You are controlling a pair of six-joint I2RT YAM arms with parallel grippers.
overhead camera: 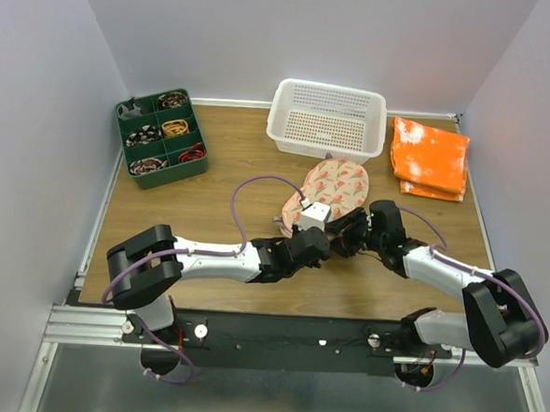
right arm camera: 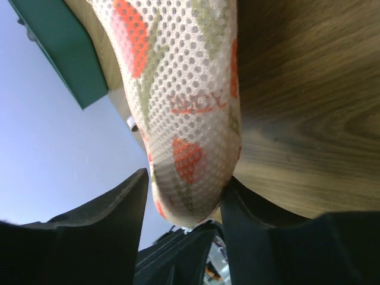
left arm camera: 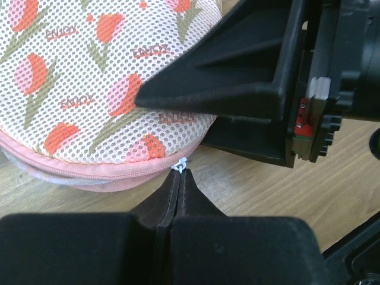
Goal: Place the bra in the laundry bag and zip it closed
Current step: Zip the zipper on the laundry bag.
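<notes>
My left gripper (left arm camera: 180, 175) has its two black fingers pressed flat together, pinching the small white zipper pull (left arm camera: 180, 165) at the very tips. The pull sits on the near rim of the pale pink padded mesh laundry bag (left arm camera: 89, 89) with its red-orange and green print. That bag lies just ahead of my left fingers. To their left the pink zipper track (left arm camera: 89, 175) looks closed. To their right it runs under my other arm, so I cannot tell how much is left to zip.

My right gripper (right arm camera: 185, 181) is clamped on the rounded end of the bag, one finger on each side. I see no small taupe fabric bra in any view, so I judge it is inside the bag.

The pinch is thin and could slip. I should draw the pull along the curve of the rim, low and in line with the track, not away from it. The right grip ought to hold the fabric taut against that pull, or the soft mesh will bunch.

Both grippers work low over the brown wood-grain table (overhead camera: 220, 189), which is boxed in by plain pale walls. Beyond the bag stands a white perforated plastic basket (overhead camera: 327, 120). A folded orange-and-white cloth (overhead camera: 430, 158) lies beyond my right arm, at the back right of the table. A dark green compartment tray (overhead camera: 160, 137) sits beyond my left arm, at the back left of the table.
</notes>
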